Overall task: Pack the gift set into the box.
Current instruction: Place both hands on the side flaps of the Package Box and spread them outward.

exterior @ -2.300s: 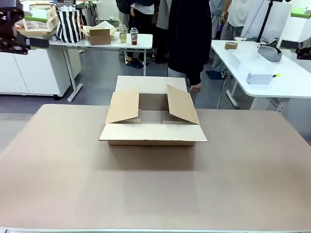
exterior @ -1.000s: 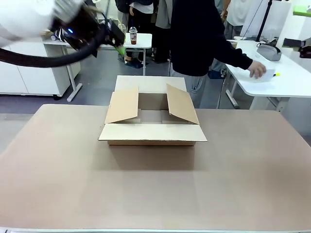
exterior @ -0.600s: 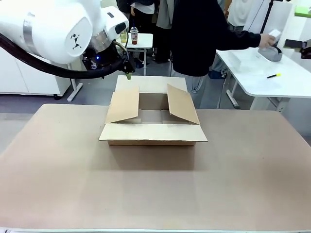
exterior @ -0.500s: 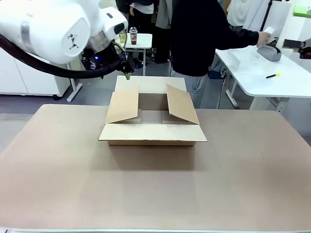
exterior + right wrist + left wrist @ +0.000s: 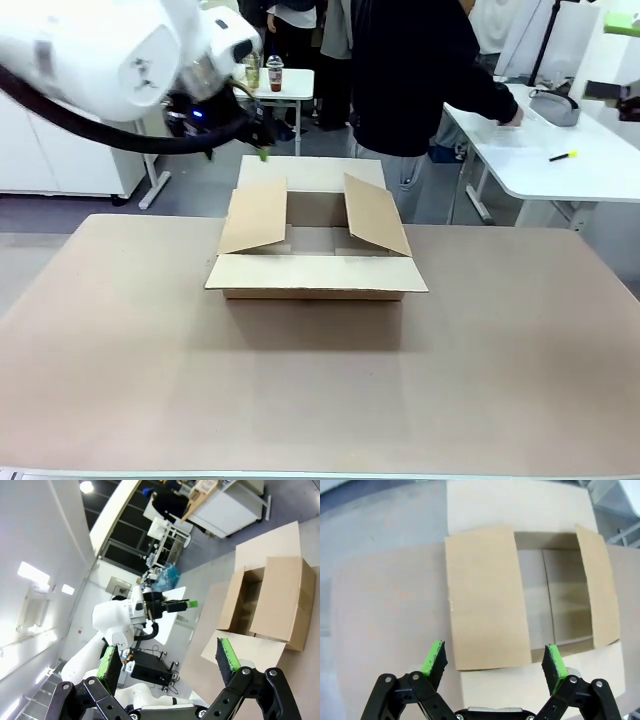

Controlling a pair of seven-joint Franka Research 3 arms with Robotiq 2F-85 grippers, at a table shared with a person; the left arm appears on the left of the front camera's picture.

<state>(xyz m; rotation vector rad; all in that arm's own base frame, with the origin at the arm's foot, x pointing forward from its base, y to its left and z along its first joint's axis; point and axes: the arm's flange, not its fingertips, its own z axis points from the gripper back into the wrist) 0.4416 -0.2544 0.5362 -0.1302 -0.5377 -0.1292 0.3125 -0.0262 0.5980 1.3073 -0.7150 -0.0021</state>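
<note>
Cardboard box (image 5: 315,262) sits mid-frame in the front view on the brown counter (image 5: 120,380). Its two side flaps lean inward over the opening, and the near and far ones lie out flat. As far as the left wrist view shows the inside, it is bare.

My left tool (image 5: 262,152) hangs above the box's far left corner, upper left of centre in the front view. In its own view the pads (image 5: 434,657) stand wide apart with nothing between them, and one inward flap (image 5: 485,597) lies straight below. My right tool (image 5: 167,662) is spread wide and empty too, high up, looking at the box from the side.

None of the gift set is with me. A grey pouch (image 5: 555,106) lies on the white counter (image 5: 560,180) in the upper right of the front view, and the person's hand (image 5: 511,117) reaches across that counter near it. The other pieces I cannot make out.

I judge that packing has not begun and this is the approach before the first piece. Next I need a piece brought within reach or handed over. The inward flaps likely want pushing back first, so the opening is free for whatever goes in.
</note>
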